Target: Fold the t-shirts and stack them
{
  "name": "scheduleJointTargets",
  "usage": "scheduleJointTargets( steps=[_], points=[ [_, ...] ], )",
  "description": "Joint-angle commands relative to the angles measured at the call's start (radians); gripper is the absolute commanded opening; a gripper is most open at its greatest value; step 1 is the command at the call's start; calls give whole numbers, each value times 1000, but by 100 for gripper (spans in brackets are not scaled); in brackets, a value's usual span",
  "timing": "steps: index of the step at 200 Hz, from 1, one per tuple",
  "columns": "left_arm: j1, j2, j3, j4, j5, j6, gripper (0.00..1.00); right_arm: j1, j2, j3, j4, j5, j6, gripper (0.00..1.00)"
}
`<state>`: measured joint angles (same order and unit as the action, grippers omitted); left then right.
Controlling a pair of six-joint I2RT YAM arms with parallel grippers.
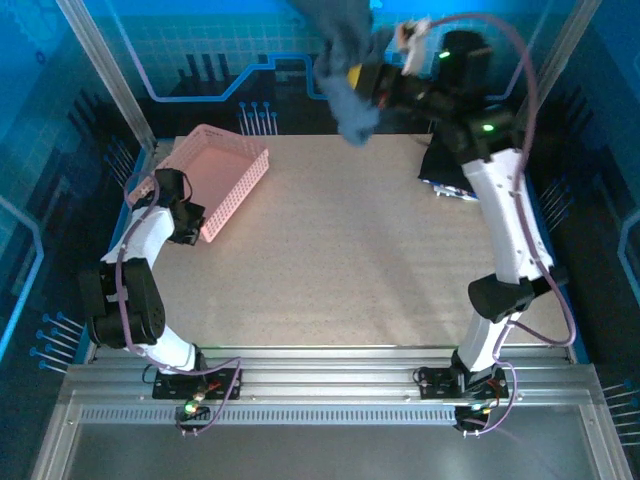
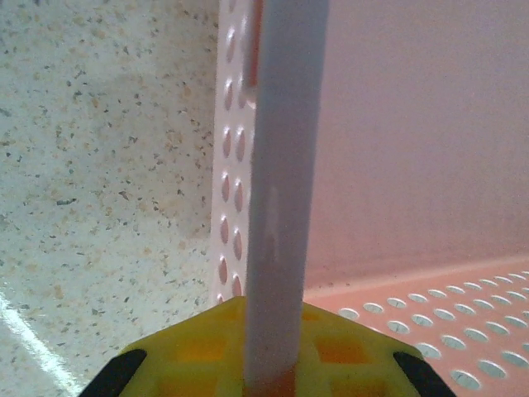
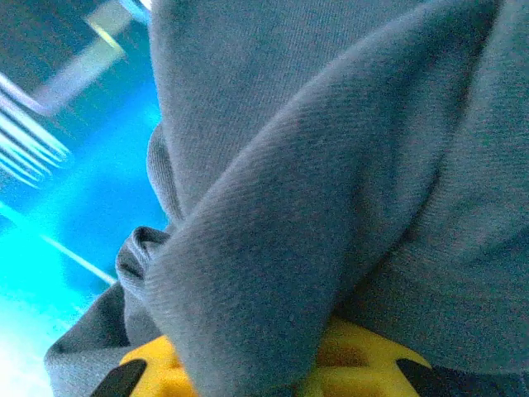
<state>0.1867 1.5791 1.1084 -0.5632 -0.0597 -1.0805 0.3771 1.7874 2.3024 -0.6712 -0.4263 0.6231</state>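
Up high, the right gripper (image 1: 366, 82) is clamped on a t-shirt (image 1: 350, 95), and the slate-blue cloth hangs from the jaws in a bunched, twisted mass, clear of the table (image 1: 340, 250) below it. On the right wrist camera the right gripper (image 3: 264, 368) is nearly buried: thick folds of the t-shirt (image 3: 331, 165) spill over and in front of the yellow fingers (image 3: 364, 360), with one rolled fold running straight down between them and a loose edge drooping to the left of the jaws. Off to the right of those jaws and lower down, a dark heap (image 1: 445, 165) lies on the table beside the right arm; I cannot tell what it is. Meanwhile the left gripper (image 1: 195, 225) sits low at the near wall of the pink basket (image 1: 225, 165), its jaws closed on that wall. From the left wrist view the left gripper (image 2: 269, 368) has the rim of the pink basket (image 2: 413, 165) passing edge-on between its yellow fingers (image 2: 347, 347) and rising straight ahead of them. To the left of the jaws are the outer lattice face of the wall and the speckled table (image 2: 99, 165); to the right of the jaws are the smooth floor and a perforated wall of the basket. The t-shirt is well apart from the left jaws, far across the table and above them.
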Motion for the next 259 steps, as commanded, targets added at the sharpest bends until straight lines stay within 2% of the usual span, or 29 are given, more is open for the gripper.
scheduleJointTargets(
  steps=[1,14,27,32,37,40,43,54,73,77,79,119,165,183,217,239,247,259],
  points=[
    [5,30,26,49,-16,-148,5,92,-24,-321,-153,88,-136,0],
    [5,56,39,52,-22,-187,4,117,-43,-514,-127,145,-136,0],
    [6,77,57,55,-37,-205,5,121,-49,-683,-60,175,-126,9],
    [7,87,68,53,-43,-204,5,119,-51,-735,-25,179,-116,20],
    [7,100,86,49,-47,-197,5,114,-49,-785,12,169,-105,37],
    [8,110,98,45,-47,-193,5,110,-49,-815,30,154,-100,51],
    [9,118,110,40,-48,-188,4,107,-47,-834,47,137,-97,58],
    [10,151,156,22,-55,-166,4,99,-50,-858,55,102,-88,70],
    [11,207,233,0,-67,-131,4,98,-126,-853,40,112,-107,86],
    [11,215,244,1,-68,-125,4,97,-148,-850,30,120,-113,97],
    [12,221,250,1,-68,-124,4,97,-159,-849,24,123,-117,100],
    [14,348,374,-19,-74,-136,4,81,-303,-834,-160,178,-186,100],
    [23,443,454,-25,-81,-195,3,23,-468,-1056,-151,170,-127,100],
    [30,420,422,-34,-91,-250,2,7,-506,-1110,-161,199,-109,100],
    [31,279,260,-6,-162,-341,3,-4,-551,-1165,-134,206,-80,100],
    [34,315,287,16,-148,-340,4,-3,-522,-1195,-116,187,-79,100],
    [33,333,312,22,-141,-331,16,-4,-494,-1194,-137,192,-83,100],
    [27,335,333,65,-131,-321,63,-1,-443,-1189,-170,194,-100,100]
  ],
)
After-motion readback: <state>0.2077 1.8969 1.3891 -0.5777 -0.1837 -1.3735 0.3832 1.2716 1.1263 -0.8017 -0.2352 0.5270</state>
